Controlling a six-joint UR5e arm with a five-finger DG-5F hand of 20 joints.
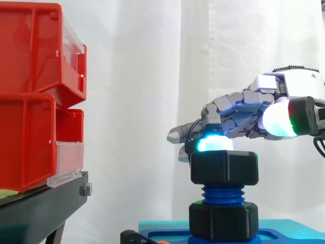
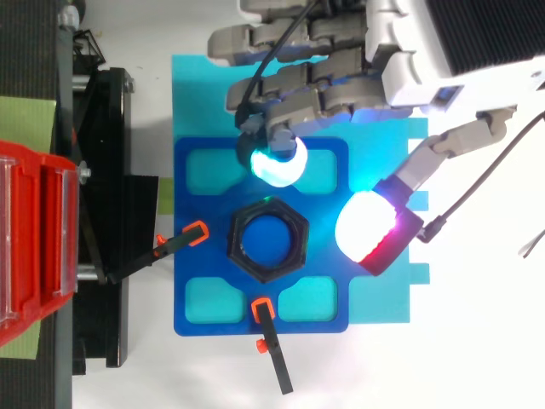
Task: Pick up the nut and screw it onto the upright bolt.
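Nut on the bolt, hand loose above it.
The black nut [image 2: 268, 239] sits atop the blue bolt [image 1: 222, 194] at the middle of the blue plate [image 2: 213, 204]. Just behind it the hand [image 1: 244, 109] hovers released, fingers uncurled, with a glowing fingertip [image 2: 278, 162] beside the nut's far rim.

Black hexagonal plastic nut [image 1: 224, 168]: level, seated on top end of bolt, few threads exposed beneath. Blue threaded plastic bolt [image 1: 223, 195]: upright, rising from black hexagonal collar [image 1: 223, 219].
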